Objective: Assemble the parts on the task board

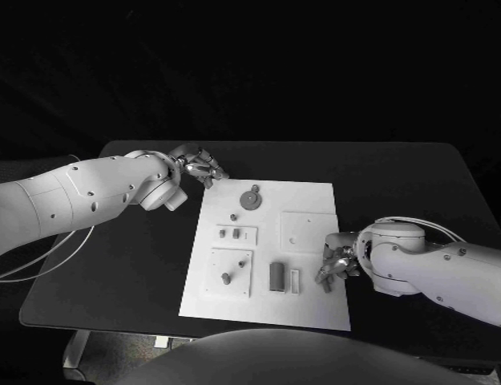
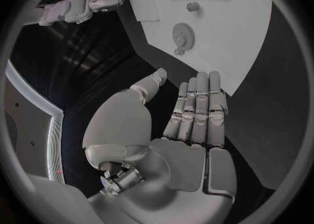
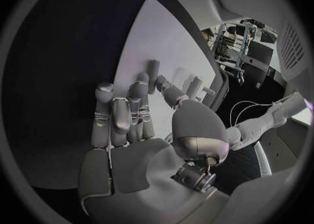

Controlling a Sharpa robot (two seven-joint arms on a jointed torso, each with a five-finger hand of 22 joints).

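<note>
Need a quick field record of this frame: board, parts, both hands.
surface: black table
task board: white plate, mid-table
parts: round piece near the far end; small pieces mid-left; peg in the near-left block; upright block near the front
left hand: at the board's far-left corner, fingers extended together, holding nothing
right hand: at the board's right edge, fingers curled in; contact with a part cannot be told
</note>
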